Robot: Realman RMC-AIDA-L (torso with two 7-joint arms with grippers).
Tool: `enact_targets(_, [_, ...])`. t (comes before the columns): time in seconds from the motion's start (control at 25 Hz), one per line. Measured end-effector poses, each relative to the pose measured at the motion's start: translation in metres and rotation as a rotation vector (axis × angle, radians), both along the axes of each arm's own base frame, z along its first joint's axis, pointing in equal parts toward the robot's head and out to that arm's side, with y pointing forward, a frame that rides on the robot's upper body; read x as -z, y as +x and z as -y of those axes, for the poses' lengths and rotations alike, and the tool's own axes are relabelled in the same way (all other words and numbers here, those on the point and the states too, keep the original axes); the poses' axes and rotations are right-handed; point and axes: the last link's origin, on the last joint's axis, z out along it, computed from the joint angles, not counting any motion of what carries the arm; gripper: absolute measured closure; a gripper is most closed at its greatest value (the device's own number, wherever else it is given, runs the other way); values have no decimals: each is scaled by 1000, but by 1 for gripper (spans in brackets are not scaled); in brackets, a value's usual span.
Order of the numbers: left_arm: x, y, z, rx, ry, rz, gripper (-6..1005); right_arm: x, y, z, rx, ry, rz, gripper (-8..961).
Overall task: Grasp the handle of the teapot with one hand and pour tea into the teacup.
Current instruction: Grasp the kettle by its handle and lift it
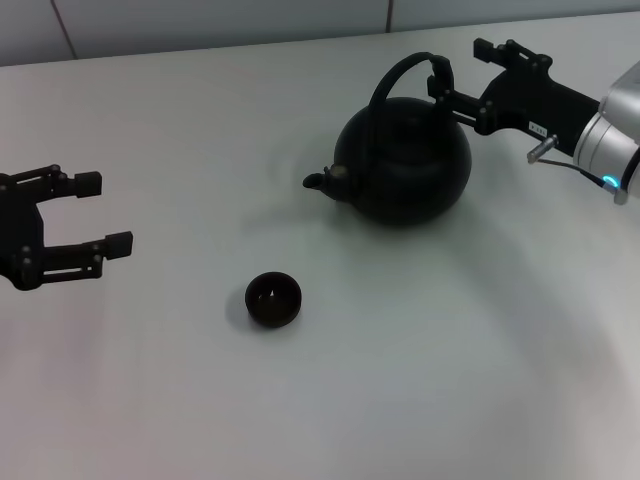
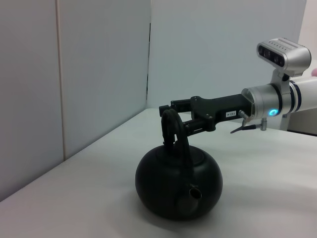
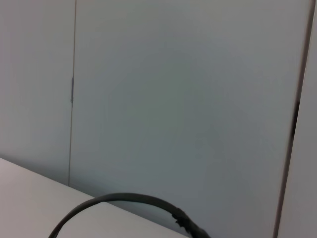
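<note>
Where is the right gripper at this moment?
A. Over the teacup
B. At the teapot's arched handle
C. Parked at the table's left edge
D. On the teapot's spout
B: in the head view the right gripper reaches in to the handle above the teapot, its fingers either side of it; the left wrist view agrees.

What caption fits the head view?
Right gripper at the teapot handle; teacup waits in front, left gripper open aside.

The teacup [image 1: 273, 299] sits before the teapot [image 1: 405, 165], leftward.
</note>
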Motion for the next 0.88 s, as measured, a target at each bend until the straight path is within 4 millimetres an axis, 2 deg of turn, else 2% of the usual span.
enact_targets(0.12, [0,-1,1,-2,1,-1,182,2,2,0,8,-2,10,137])
enact_targets(0.36, [-3,-2,1,-4,11,0,182,4,2,1,7,-3,15,342])
enact_targets(0.52, [-3,-3,1,-3,11,-4,182,6,0,4,-42,9,55,586])
enact_targets(0.88, [-4,-5,1,-4,12,-10,182,9,-3,6,-58,37,36,758])
